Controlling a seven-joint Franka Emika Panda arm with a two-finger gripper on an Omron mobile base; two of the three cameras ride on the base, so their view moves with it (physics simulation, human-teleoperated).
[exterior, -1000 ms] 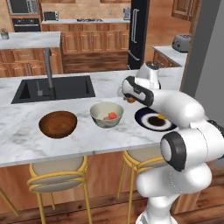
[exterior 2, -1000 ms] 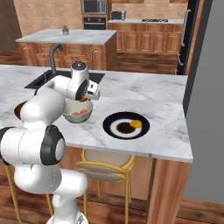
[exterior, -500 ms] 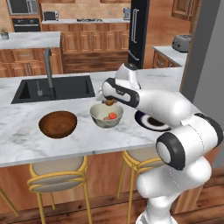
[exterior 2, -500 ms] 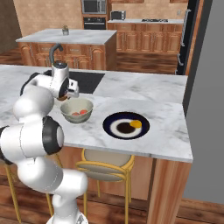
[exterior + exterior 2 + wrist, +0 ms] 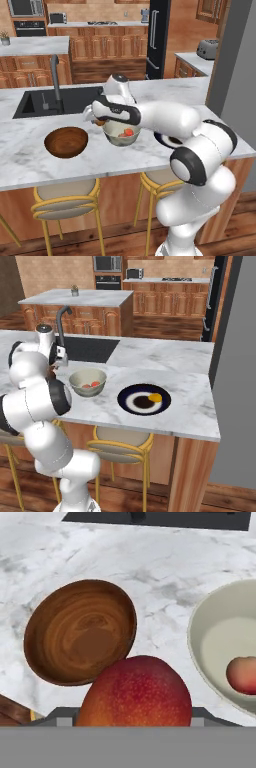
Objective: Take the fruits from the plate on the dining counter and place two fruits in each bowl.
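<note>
Carrying a reddish fruit (image 5: 135,692) toward the wooden bowl (image 5: 66,142); fingers closed on it, held above the tabletop (image 5: 30,165) between the two bowls. Wooden bowl bare inside, so judged the third fruit of four in transit. Next: shift the load over the middle of the wooden bowl, lower, then let go, minding the rim of the pale bowl (image 5: 121,136) just beside.

Counted: two bowls, one wooden, one pale. One plate (image 5: 144,399), well right of the bowls. Four fruits: one in the grasp, two reddish-orange ones apparently in the pale bowl (image 5: 88,386), one yellow fruit (image 5: 155,397) left on the plate. Two stools under the tabletop edge.
</note>
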